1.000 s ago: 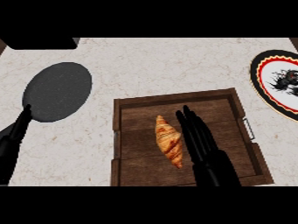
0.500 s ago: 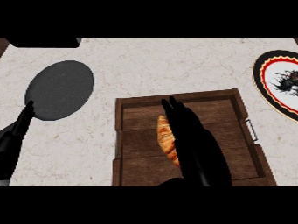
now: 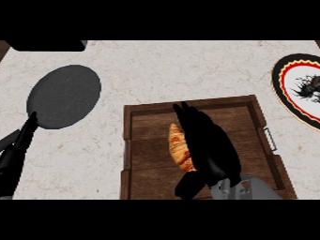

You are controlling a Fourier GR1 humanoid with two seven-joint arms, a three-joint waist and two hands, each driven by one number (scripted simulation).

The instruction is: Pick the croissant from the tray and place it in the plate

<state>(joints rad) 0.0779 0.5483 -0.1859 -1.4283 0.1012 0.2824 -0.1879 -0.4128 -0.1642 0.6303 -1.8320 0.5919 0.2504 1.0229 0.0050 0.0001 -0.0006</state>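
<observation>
Croissant (image 3: 179, 149) still lies in the tray (image 3: 148, 136); right hand (image 3: 207, 145) has slid over it, fingers straight, not yet curled; grasp comes next

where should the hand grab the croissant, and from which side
Probably across its thick middle, coming from above. The croissant lies flat along the tray, ends pointing near and far, so fingers and thumb can close on its long sides. The right hand already covers its right edge.

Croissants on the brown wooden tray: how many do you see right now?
1. A single golden-brown croissant lies lengthwise near the middle of the brown wooden tray, its right side covered by the black right hand. A second one hidden under the hand seems unlikely.
</observation>
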